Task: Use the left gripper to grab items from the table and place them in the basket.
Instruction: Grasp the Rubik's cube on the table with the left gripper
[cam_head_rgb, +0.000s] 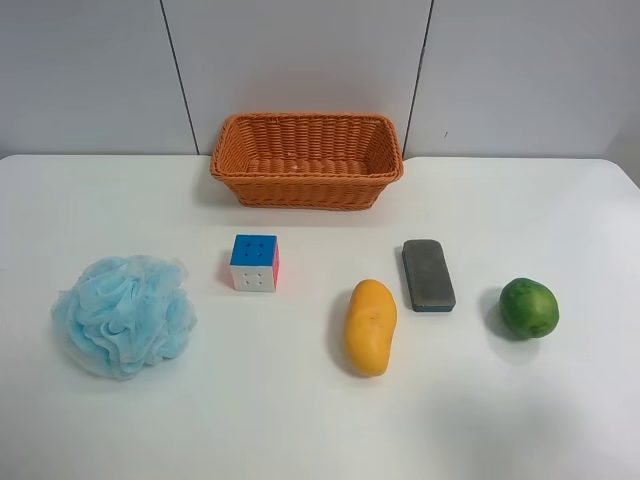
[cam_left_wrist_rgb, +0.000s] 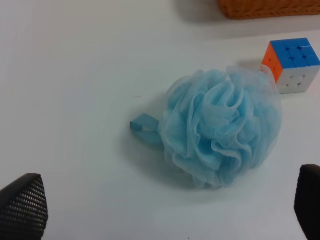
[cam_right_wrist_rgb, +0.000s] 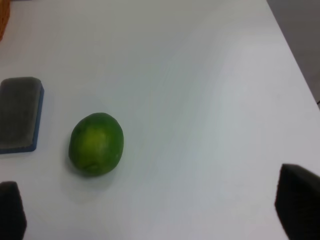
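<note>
The puzzle cube (cam_head_rgb: 254, 262), with blue top, white front and pink-red side, sits on the white table (cam_head_rgb: 300, 430) in front of the orange wicker basket (cam_head_rgb: 305, 186). The basket looks empty. No arm shows in the exterior high view. In the left wrist view my left gripper (cam_left_wrist_rgb: 165, 210) is open and empty, its fingertips (cam_left_wrist_rgb: 22, 207) wide apart on the near side of a blue bath pouf (cam_left_wrist_rgb: 220, 130). The cube (cam_left_wrist_rgb: 292, 62) and the basket's edge (cam_left_wrist_rgb: 270, 7) lie beyond the pouf. My right gripper (cam_right_wrist_rgb: 155, 207) is open and empty.
The blue pouf (cam_head_rgb: 125, 313) lies left of the cube. A yellow mango (cam_head_rgb: 370, 327), a grey eraser (cam_head_rgb: 428, 274) and a green fruit (cam_head_rgb: 529, 308) lie to the right. The right wrist view shows the fruit (cam_right_wrist_rgb: 96, 144), the eraser (cam_right_wrist_rgb: 19, 114) and the table's edge (cam_right_wrist_rgb: 295, 50).
</note>
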